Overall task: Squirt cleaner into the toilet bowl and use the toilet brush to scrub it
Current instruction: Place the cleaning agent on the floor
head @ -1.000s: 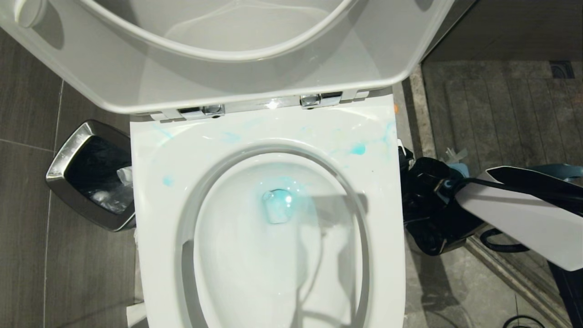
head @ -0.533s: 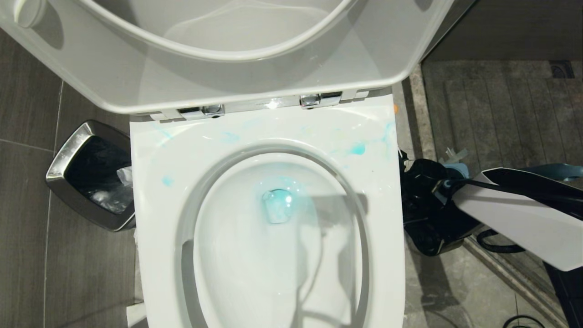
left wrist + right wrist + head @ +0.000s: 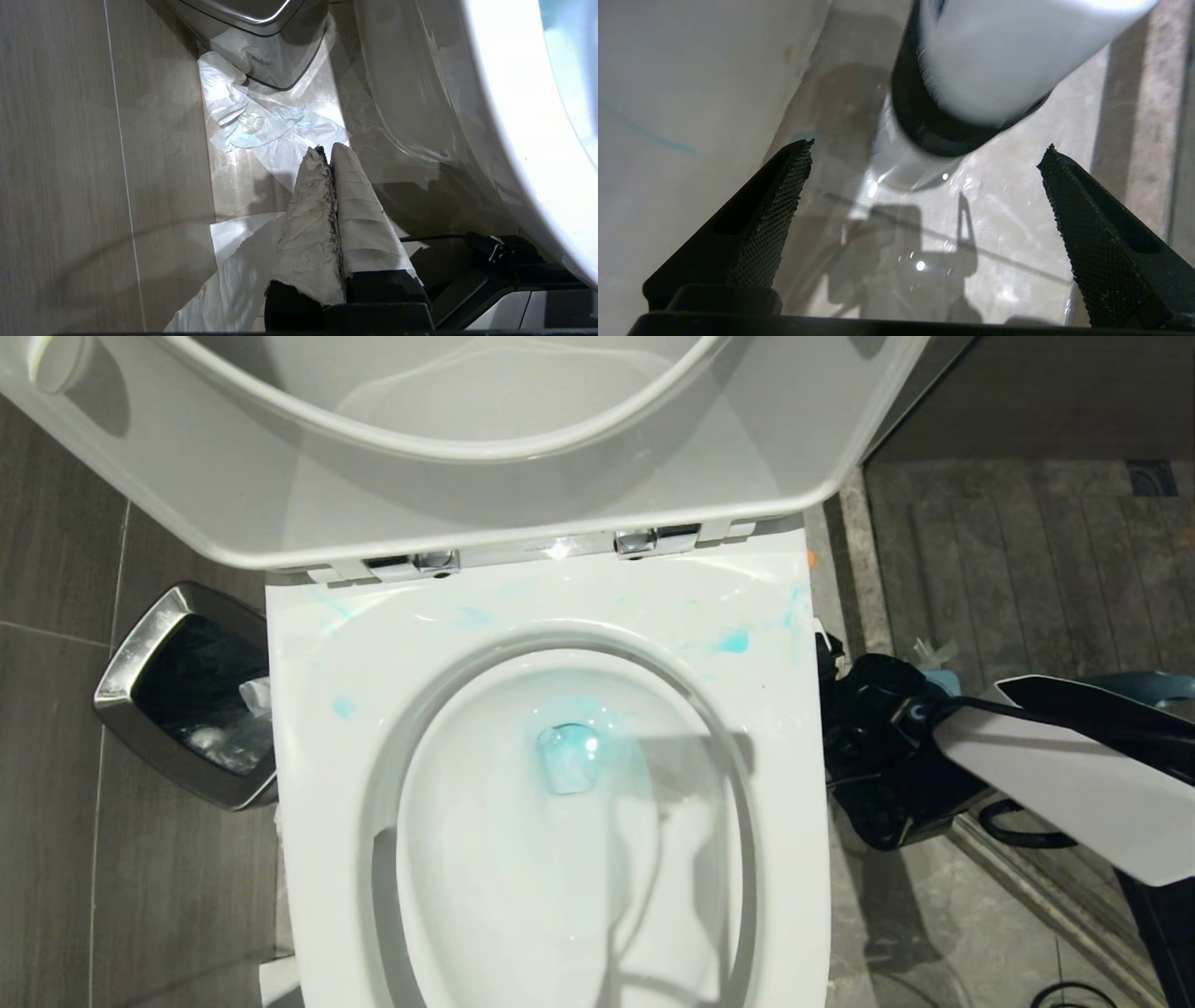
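Right tool point(image 3: 924, 186) edged sideways, mesh-textured jaws apart beside glossy toilet bowl point(image 3: 308, 709).

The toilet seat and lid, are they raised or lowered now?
Raised. In the head view the seat and lid stand up behind the hinges, and the toilet bowl rim lies bare, smeared with cleaner.

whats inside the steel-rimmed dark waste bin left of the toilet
The steel-rimmed dark waste bin holds crumpled pale paper or plastic against a black liner. The white ceramic toilet bowl's rim covers its near corner, so anything there is hidden.
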### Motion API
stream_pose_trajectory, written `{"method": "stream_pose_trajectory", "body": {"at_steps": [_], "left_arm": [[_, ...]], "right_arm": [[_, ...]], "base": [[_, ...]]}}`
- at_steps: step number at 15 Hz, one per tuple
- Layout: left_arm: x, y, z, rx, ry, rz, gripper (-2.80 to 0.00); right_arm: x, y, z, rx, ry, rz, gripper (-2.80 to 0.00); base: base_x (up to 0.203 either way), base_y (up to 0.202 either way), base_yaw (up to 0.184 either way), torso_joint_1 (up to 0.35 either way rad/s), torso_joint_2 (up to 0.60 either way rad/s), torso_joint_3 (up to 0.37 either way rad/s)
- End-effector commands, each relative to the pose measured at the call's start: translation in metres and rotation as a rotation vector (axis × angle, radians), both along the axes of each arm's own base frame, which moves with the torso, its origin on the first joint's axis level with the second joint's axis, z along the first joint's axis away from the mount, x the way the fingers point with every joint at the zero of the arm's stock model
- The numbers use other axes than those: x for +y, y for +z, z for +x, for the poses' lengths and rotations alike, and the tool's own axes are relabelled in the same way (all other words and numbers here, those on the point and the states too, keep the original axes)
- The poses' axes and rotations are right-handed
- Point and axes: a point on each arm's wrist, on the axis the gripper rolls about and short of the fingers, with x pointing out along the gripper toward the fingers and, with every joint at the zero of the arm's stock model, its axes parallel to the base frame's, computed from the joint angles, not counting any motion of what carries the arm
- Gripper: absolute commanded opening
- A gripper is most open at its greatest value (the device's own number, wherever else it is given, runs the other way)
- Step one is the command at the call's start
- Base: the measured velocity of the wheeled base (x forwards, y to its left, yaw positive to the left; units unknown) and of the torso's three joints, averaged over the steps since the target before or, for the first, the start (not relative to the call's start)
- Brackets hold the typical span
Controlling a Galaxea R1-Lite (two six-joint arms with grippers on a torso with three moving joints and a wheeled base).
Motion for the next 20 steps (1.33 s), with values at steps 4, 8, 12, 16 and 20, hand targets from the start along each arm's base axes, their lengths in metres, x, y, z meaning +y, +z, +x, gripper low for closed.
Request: {"method": "stream_pose_trajectory", "body": {"at_steps": [4, 8, 12, 16, 20], "left_arm": [[0.0, 0.0, 0.0, 0.002, 0.0, 0.0, -2.8], [0.0, 0.0, 0.0, 0.002, -0.002, 0.018, -2.8], [0.0, 0.0, 0.0, 0.002, -0.001, 0.018, -2.8], [0.0, 0.0, 0.0, 0.003, -0.002, 0.015, -2.8], [0.0, 0.0, 0.0, 0.003, -0.001, 0.015, -2.8]], "right_arm": [[0.003, 0.003, 0.015, -0.063, 0.011, 0.01, 0.0], [0.006, -0.002, 0.018, -0.062, 0.025, 0.009, 0.0], [0.009, -0.003, 0.017, -0.061, 0.051, 0.009, 0.0], [0.018, -0.006, 0.015, -0.061, 0.088, 0.005, 0.0], [0.02, -0.007, 0.014, -0.061, 0.09, 0.005, 0.0]], "base": [[0.0, 0.0, 0.0, 0.0, 0.0, 0.0], [0.0, 0.0, 0.0, 0.0, 0.0, 0.0], [0.0, 0.0, 0.0, 0.0, 0.0, 0.0], [0.0, 0.0, 0.0, 0.0, 0.0, 0.0], [0.0, 0.0, 0.0, 0.0, 0.0, 0.0]]}}
